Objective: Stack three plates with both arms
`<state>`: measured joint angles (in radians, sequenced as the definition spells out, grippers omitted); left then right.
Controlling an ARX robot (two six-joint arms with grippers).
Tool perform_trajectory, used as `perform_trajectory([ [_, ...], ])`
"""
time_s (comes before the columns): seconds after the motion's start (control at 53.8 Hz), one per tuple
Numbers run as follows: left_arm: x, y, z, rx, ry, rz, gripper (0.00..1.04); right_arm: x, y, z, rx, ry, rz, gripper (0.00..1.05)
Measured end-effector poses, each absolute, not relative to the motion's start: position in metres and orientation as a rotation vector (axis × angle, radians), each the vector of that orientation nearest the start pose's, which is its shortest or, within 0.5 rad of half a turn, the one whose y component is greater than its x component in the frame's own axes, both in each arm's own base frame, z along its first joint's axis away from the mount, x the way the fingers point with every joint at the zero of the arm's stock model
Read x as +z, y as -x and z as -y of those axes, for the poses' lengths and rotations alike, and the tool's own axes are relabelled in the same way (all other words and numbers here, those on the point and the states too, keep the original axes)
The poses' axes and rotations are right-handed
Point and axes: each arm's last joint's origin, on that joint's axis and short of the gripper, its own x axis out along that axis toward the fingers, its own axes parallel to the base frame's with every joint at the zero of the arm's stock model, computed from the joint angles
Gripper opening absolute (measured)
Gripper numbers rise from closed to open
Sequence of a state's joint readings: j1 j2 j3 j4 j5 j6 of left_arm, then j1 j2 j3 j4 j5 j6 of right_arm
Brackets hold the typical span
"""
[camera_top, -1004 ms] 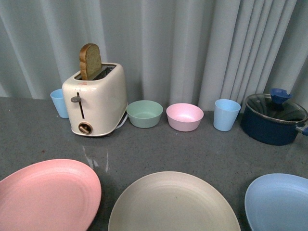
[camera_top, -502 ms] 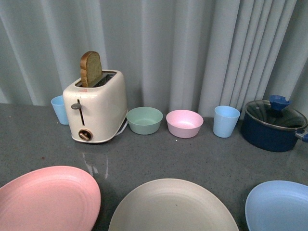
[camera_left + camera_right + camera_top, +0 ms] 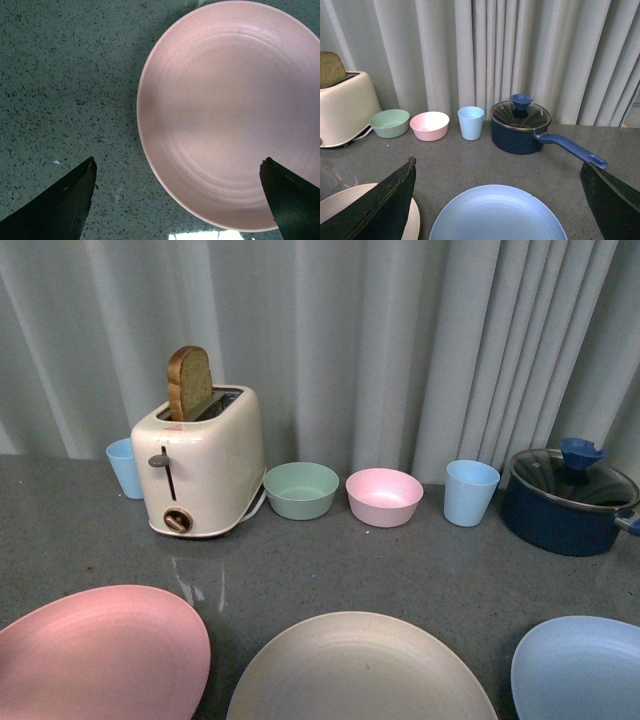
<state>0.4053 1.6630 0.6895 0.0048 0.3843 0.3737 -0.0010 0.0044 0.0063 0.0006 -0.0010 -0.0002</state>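
Note:
Three plates lie side by side along the near edge of the grey counter: a pink plate (image 3: 100, 650) at the left, a beige plate (image 3: 355, 670) in the middle, a light blue plate (image 3: 585, 670) at the right. None overlap. Neither arm shows in the front view. My left gripper (image 3: 180, 172) is open and empty, above the pink plate (image 3: 230, 110), one finger over its rim, the other over bare counter. My right gripper (image 3: 497, 172) is open and empty, held level on the near side of the light blue plate (image 3: 497, 215), with the beige plate's edge (image 3: 350, 210) beside it.
Along the back by the curtain stand a light blue cup (image 3: 124, 466), a cream toaster (image 3: 200, 460) with toast, a green bowl (image 3: 301, 489), a pink bowl (image 3: 384, 496), another light blue cup (image 3: 470, 492) and a dark blue lidded pot (image 3: 568, 500) with its handle (image 3: 572, 149).
The front view has tilted up a little since the oldest picture, so everything sits lower in the picture. The plates have not moved on the counter.

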Motion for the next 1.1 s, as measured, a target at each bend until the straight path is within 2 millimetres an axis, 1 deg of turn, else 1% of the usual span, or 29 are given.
perform_trajectory([
  [0.335,0.102,-0.310,-0.120,-0.122,-0.036,-0.928,0.98,0.165,-0.098,0.000,0.000,0.000,0.002,0.97],
  [0.558,0.096,-0.330,-0.122,-0.139,-0.059,-0.956,0.98,0.165,-0.098,0.000,0.000,0.000,0.002,0.97],
  [0.893,0.078,-0.342,-0.107,-0.220,-0.058,-1.021,0.98,0.165,-0.098,0.000,0.000,0.000,0.002,0.97],
  [1.097,0.070,-0.348,-0.102,-0.213,-0.079,-1.040,0.98,0.165,-0.098,0.000,0.000,0.000,0.002,0.97],
])
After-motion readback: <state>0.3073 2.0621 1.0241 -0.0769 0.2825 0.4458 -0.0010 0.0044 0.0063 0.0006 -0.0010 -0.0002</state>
